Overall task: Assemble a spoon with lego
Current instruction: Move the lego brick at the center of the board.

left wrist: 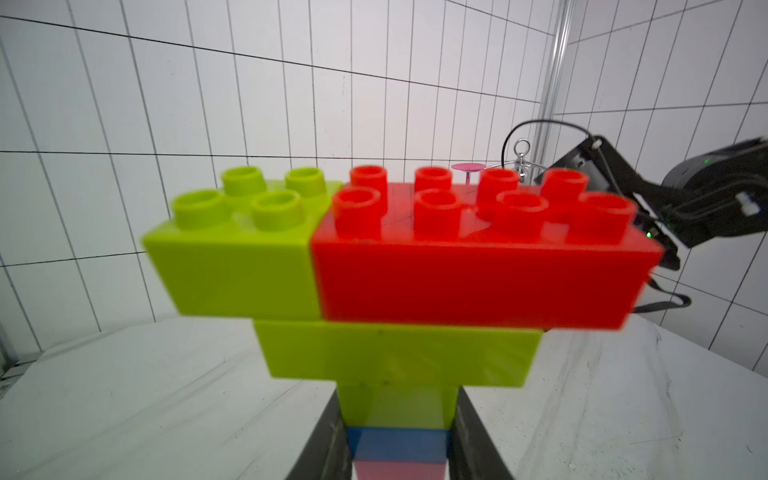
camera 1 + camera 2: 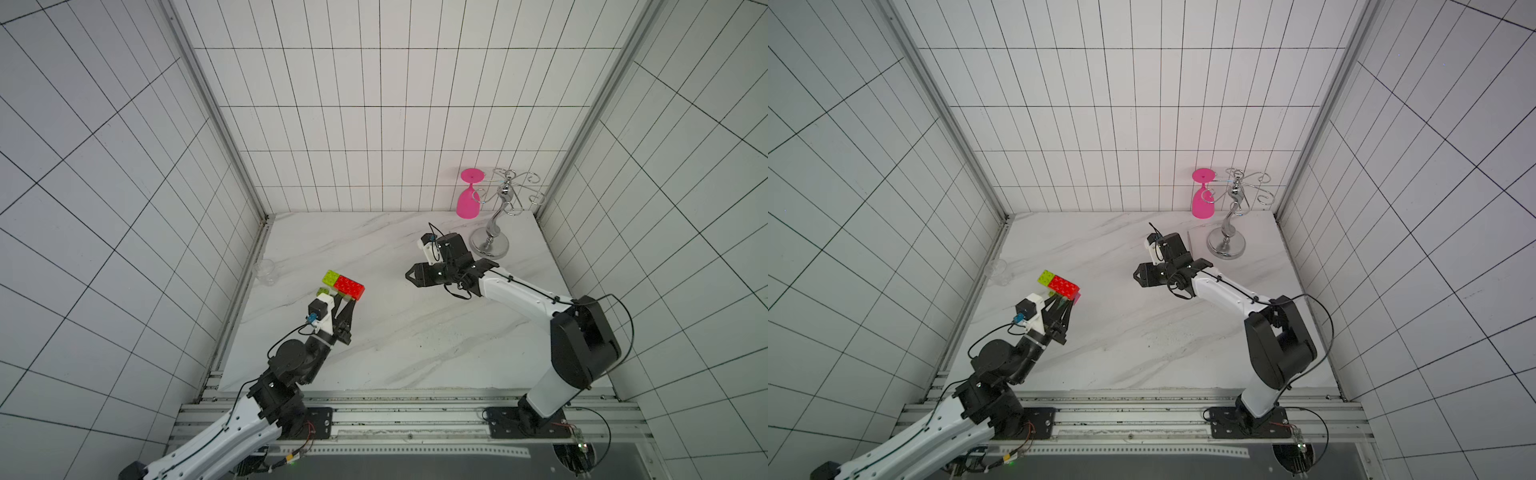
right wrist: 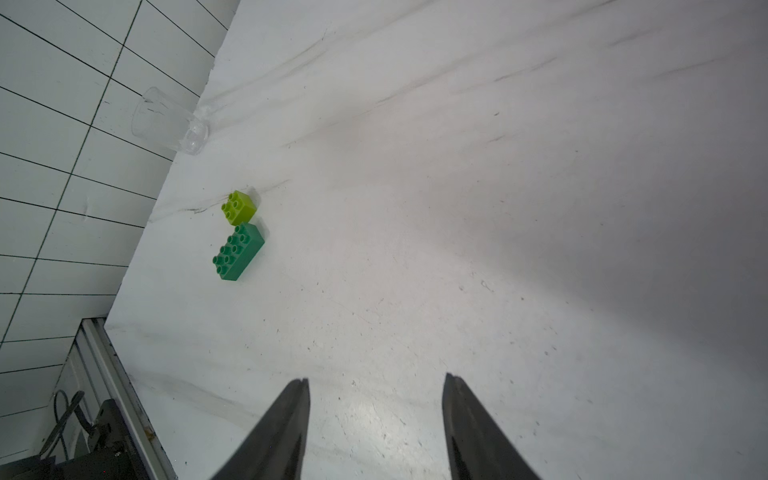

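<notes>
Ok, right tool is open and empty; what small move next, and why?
Probably ease the right tool toward the loose dark green brick beside the lime brick: the left tool grips the spoon by its handle, and its head shows no dark green yet.

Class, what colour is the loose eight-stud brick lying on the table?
Dark green. The eight-stud brick shows best in the right wrist view.

White gridded tile walls [image 2: 332,124] enclose a pale marble-patterned tabletop [image 2: 395,332].
</notes>
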You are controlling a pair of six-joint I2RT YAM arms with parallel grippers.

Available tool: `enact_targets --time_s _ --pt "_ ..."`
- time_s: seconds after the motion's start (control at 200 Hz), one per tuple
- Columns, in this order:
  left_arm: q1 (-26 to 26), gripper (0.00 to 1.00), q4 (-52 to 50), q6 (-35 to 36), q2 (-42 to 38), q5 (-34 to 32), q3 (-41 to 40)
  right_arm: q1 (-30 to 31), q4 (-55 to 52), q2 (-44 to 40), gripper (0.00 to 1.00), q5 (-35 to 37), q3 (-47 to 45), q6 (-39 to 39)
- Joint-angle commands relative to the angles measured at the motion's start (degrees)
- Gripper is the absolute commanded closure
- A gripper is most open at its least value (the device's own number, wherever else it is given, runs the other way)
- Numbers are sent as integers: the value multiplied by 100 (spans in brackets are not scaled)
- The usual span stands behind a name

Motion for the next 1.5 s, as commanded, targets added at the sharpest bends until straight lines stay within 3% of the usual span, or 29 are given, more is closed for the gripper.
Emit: enact_targets --time_s 0.0,0.225,0.45,0.735,0.875,1.069,1.259,1.494 --pt "-10 100 -1345 -546 -565 -486 173 449 802 463 46 -326 176 135" --pt "-10 100 -2896 -1335 -1362 -322 1018 1332 1229 1645 46 -349 1012 212" --pt "-10 100 -3511 -1329 -1600 -210 1313 1968 1273 2846 52 -467 2258 169" --pt "-10 100 -3640 -1194 -1577 42 1329 2142 1819 3595 66 -798 3058 296" --pt "-10 100 -3706 -1203 -1611 87 1340 2156 2045 3963 68 -875 3393 512" --pt "-10 100 -3699 -1170 -1646 78 1329 2178 1441 4583 68 -727 4234 609" --pt "-6 100 -3692 -1132 -1658 70 1311 2165 1113 4405 69 -502 3868 373" --pt "-10 100 -3521 -1136 -1590 138 1239 1886 1041 3182 68 -335 2160 -173"
